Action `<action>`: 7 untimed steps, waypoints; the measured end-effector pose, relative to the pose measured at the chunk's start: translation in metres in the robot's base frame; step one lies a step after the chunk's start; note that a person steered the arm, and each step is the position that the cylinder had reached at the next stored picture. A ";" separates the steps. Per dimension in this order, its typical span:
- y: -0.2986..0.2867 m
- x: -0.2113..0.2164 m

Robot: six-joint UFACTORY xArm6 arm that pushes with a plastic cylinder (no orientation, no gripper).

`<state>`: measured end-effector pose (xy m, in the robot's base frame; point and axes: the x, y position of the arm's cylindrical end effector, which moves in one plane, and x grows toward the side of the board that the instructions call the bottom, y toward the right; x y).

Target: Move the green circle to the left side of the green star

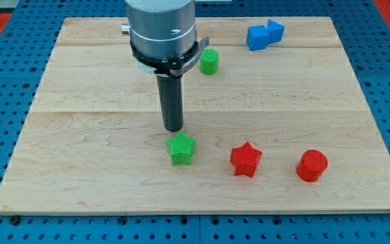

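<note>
So we've got the pale wooden board [80, 135] holding six blocks: two green, two red, two blue. The ribbed green circle [209, 62] stands upright near the view's top, well apart from the green star [181, 148]. Our bare rod's tip [174, 129], holding nothing, sits just above that star.

My tip [173, 129] hangs upright, seemingly touching the surface.

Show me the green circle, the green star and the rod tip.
green circle [209, 62], camera view, its front side.
green star [181, 146], camera view, top face centre.
my tip [173, 129], camera view, rod's lowest end.
</note>
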<state>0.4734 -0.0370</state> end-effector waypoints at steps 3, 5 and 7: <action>0.002 0.018; 0.122 -0.079; 0.094 -0.166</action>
<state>0.3073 0.0569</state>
